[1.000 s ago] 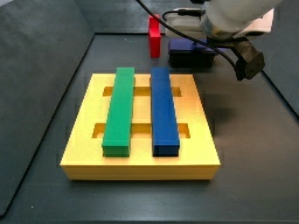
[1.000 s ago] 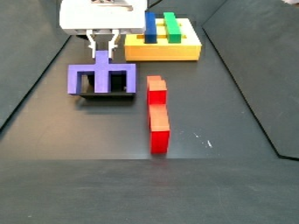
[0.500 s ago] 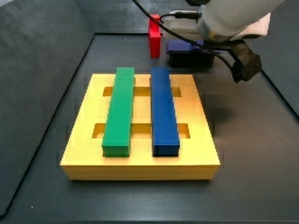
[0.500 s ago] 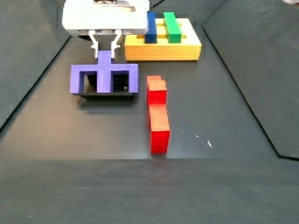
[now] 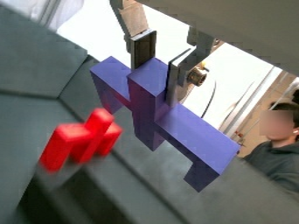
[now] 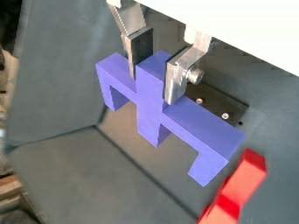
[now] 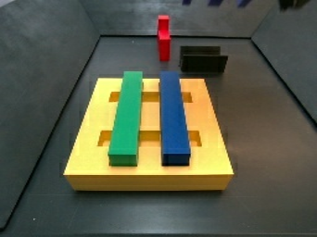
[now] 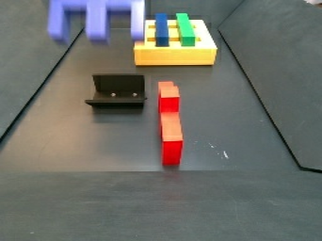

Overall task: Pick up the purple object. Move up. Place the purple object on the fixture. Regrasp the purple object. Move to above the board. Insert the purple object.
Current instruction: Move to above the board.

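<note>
1. The purple object (image 5: 158, 114) is pinched by the gripper (image 5: 163, 66) in both wrist views, one prong being clamped between the two silver fingers (image 6: 183, 77).
2. In a side view the purple object (image 8: 94, 16) is seen blurred, lifted high above the floor at the far left; the gripper itself is not made out there.
3. The fixture (image 8: 113, 91) is left bare on the dark floor, just left of the red bar (image 8: 169, 120).
4. The board (image 7: 151, 143) is occupied by a green bar (image 7: 126, 113) and a blue bar (image 7: 173, 116), laid side by side.
5. The fixture (image 7: 203, 61) is found beyond the board, to the right of the red bar (image 7: 164, 36).
</note>
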Controlling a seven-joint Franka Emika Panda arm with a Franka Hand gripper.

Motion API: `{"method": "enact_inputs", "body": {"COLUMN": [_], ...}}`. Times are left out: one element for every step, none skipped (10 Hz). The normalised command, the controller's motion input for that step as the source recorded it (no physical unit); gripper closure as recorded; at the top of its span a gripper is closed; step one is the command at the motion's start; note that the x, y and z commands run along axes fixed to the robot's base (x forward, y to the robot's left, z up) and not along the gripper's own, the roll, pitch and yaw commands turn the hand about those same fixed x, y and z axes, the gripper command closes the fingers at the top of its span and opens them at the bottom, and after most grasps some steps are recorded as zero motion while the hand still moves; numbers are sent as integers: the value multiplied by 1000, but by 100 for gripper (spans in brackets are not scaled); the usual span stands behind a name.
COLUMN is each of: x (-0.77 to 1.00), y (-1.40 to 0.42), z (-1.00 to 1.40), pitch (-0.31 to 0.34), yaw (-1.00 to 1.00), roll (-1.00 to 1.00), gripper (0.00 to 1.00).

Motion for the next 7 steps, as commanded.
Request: {"method": "enact_inputs", "body": {"x": [8, 23, 34, -1057, -1078, -1160, -1183], "y": [-18, -25, -12, -1400, -1400, -1400, -1400], "z": [1400, 637, 298, 289, 308, 315, 287], "pitch": [91, 111, 115, 114, 102, 78, 72], "yaw": [-5, 13, 27, 32, 35, 49, 58], "roll": [-14, -15, -3, -1000, -1000, -1000, -1000], "gripper": [100, 100, 100, 100, 100, 100, 100]}}
